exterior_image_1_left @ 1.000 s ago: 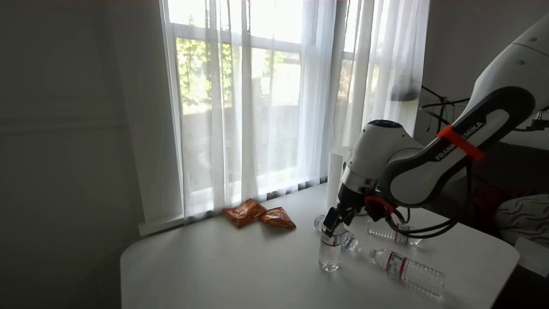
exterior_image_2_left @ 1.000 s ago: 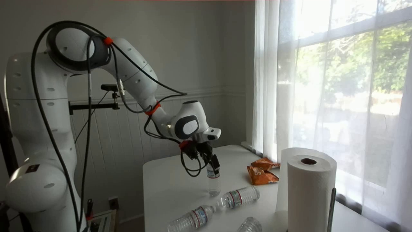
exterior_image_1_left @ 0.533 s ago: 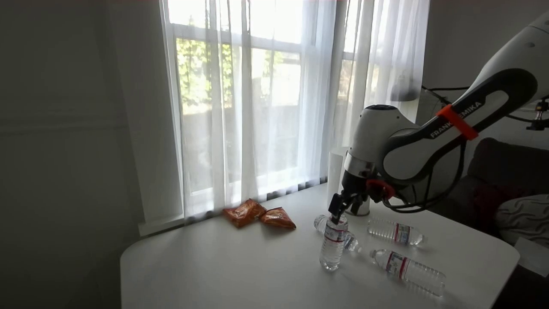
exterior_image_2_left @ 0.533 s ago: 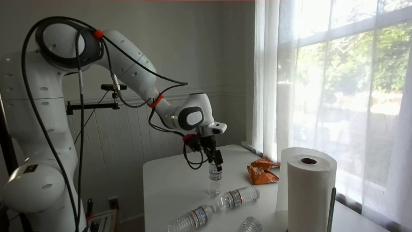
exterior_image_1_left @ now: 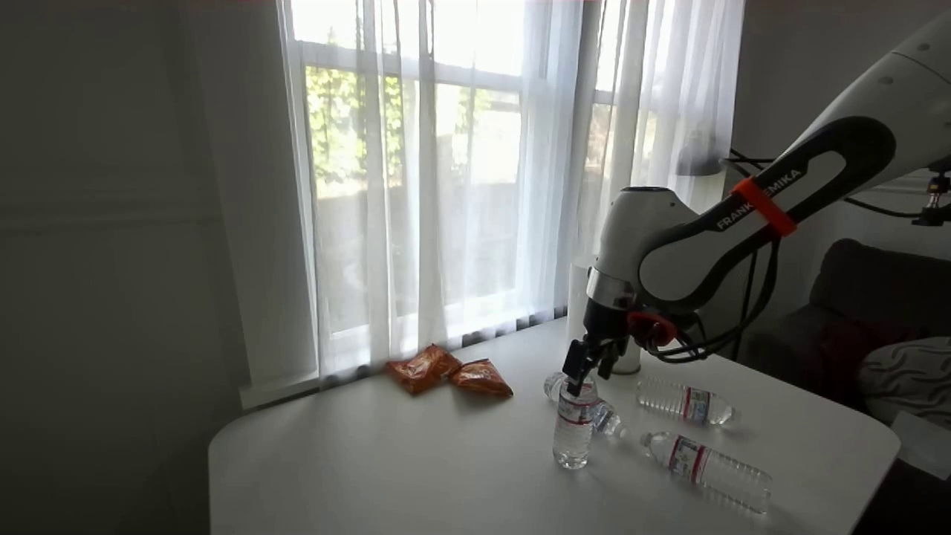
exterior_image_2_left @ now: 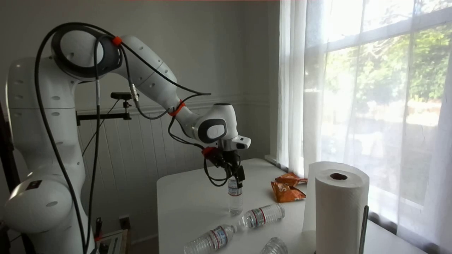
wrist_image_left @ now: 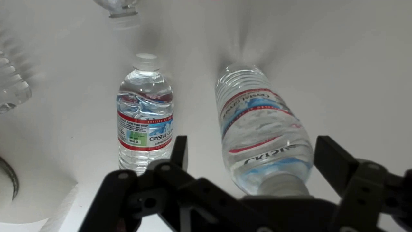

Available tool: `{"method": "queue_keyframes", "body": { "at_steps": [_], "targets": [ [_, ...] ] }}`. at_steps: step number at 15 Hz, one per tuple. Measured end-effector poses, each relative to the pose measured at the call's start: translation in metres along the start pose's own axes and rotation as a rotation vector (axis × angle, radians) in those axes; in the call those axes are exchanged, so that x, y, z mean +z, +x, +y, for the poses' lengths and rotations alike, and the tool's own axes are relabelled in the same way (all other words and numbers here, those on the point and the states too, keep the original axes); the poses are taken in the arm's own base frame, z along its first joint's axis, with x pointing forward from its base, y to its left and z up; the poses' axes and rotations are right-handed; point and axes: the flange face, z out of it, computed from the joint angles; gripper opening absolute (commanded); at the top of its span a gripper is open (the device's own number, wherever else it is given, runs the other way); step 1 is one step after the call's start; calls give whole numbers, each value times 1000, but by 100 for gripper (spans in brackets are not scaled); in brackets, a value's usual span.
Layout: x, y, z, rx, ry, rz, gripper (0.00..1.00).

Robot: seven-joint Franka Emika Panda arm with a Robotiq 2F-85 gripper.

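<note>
Gripper (exterior_image_1_left: 591,380) has shifted slightly since the earlier frame. In an exterior view: left, snack bags (exterior_image_1_left: 425,369); centre, I have jaws apart astride the upright bottle (exterior_image_1_left: 572,442), its own base bearing it; right, two bottles (exterior_image_1_left: 706,471) lie flat.

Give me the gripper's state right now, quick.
Gripper: open, holding nothing; in the wrist view its jaws stand apart on either side of the upright bottle, with a gap visible on one side.
</note>
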Motion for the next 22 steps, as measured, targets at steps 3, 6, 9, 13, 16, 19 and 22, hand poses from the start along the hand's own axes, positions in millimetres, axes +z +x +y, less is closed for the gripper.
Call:
{"method": "queue_keyframes", "body": {
  "at_steps": [3, 6, 9, 13, 16, 19, 22],
  "targets": [
    [-5, 3, -4, -15, 16, -11, 100],
    [-18, 6, -12, -31, 31, -14, 100],
    [-33, 9, -16, -37, 32, -13, 100],
    [-58, 7, -4, -20, 16, -70, 100],
    [-83, 1, 21, 21, 2, -143, 100],
    [-101, -11, 50, 65, -12, -266, 100],
    [-101, -23, 76, 98, -40, -398, 100]
  ]
}}
